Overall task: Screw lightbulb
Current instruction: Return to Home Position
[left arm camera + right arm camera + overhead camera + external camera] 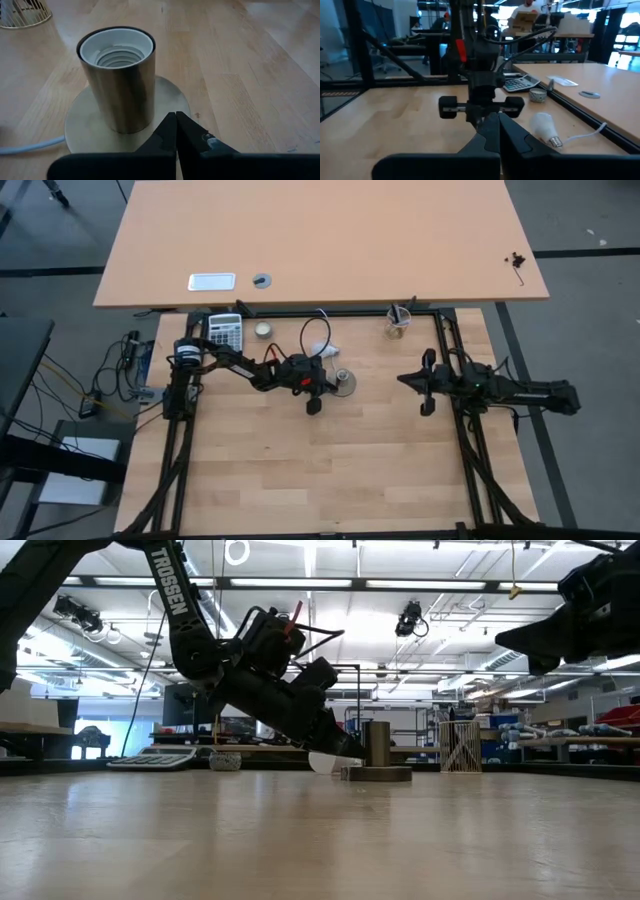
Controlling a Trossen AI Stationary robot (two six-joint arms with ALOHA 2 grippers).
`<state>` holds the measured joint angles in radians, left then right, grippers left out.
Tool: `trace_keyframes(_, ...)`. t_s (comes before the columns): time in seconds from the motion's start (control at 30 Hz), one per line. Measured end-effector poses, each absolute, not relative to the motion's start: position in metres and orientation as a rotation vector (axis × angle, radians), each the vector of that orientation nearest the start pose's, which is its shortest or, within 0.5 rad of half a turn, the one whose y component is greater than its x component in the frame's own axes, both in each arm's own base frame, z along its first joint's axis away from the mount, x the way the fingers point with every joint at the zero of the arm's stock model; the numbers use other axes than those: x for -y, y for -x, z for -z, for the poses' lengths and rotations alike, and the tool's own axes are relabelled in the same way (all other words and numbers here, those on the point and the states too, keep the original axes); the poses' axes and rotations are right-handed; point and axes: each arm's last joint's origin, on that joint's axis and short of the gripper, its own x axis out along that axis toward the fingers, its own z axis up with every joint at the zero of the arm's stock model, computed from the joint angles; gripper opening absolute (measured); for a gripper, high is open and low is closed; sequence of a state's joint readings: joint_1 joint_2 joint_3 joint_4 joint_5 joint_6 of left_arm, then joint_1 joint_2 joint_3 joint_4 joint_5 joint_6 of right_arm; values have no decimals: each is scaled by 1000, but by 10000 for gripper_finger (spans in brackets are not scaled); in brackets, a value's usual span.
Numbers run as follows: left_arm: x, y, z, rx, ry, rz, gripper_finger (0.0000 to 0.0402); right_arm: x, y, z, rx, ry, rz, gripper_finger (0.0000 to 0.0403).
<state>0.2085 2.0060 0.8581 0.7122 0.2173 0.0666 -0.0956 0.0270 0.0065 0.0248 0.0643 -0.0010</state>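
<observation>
High view: the left arm reaches in from its base at the table's left edge, elbow bent. The left gripper ends just beside the round grey metal socket base. The small white pear-shaped lightbulb lies on the pale wood-plank table just behind the socket, free of both grippers. The right arm stretches in level from the right edge, and the right gripper is well apart from the socket, with open wood between them. A black frame borders the table. Along its far rail stand a grey calculator, a small flat round pale tin and a small wire basket.

Low view: the left arm slopes down to the socket's foot, with white "TROSSEN" lettering on its upper link. The lightbulb lies on the wood behind its fingertips. The right gripper hangs high at the right, well above the tabletop.

Left wrist view: the two dark fingers are pressed together and hold nothing, their tips over the rim of the base disc. The upright metal cylinder shows bare white threading inside. A thin white cord leaves the base.

Right wrist view: the right fingers also meet tip to tip, holding nothing. The lightbulb lies on its side near the far rail, with its grey screw end towards this camera.
</observation>
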Motion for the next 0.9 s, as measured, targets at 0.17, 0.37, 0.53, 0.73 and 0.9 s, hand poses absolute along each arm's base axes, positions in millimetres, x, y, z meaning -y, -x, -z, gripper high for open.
trace_keyframes(0.17,-71,-367,-103,-426,27,23,6,13,-101,-163,-39,-7,200,6)
trace_keyframes(0.37,-71,-367,-104,-424,43,19,6,13,-105,-156,-108,-84,204,20)
trace_keyframes(0.53,-71,-368,-105,-417,54,32,5,13,-107,-153,-142,-84,202,10)
trace_keyframes(0.73,-70,-368,-106,-414,55,39,5,13,-107,-153,-143,-76,192,8)
trace_keyframes(0.9,-70,-366,-119,-411,44,37,5,13,-107,-153,-143,-70,192,10)
